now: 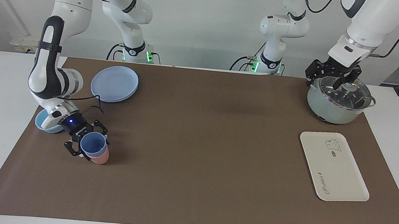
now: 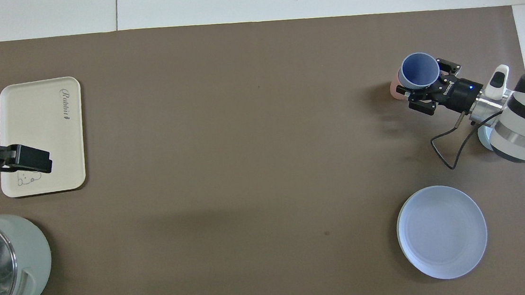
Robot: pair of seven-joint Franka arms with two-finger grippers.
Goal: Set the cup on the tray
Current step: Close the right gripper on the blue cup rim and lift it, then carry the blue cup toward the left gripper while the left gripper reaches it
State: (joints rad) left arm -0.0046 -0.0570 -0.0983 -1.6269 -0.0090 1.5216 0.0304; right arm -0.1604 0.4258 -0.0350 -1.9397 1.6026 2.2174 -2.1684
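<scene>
Periwinkle cup (image 1: 92, 145), salmon-pink cup (image 1: 100, 157), cream tray (image 1: 339, 176).

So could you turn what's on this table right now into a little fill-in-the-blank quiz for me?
1. The right hand is closed on the ____ cup.
2. That cup sits nested in a ____ cup.
3. The left hand hangs clear of the lidded ____.
4. The tray carries a small drawing of a cartoon ____.

Missing words: blue; pink; pot; animal

My worktop (image 1: 190, 206), brown mat (image 1: 199, 156) on it, carries tray (image 1: 333, 167), pot (image 1: 337, 101), plate (image 1: 114, 83), bowl (image 1: 43, 122), pink cup (image 1: 100, 158).
</scene>
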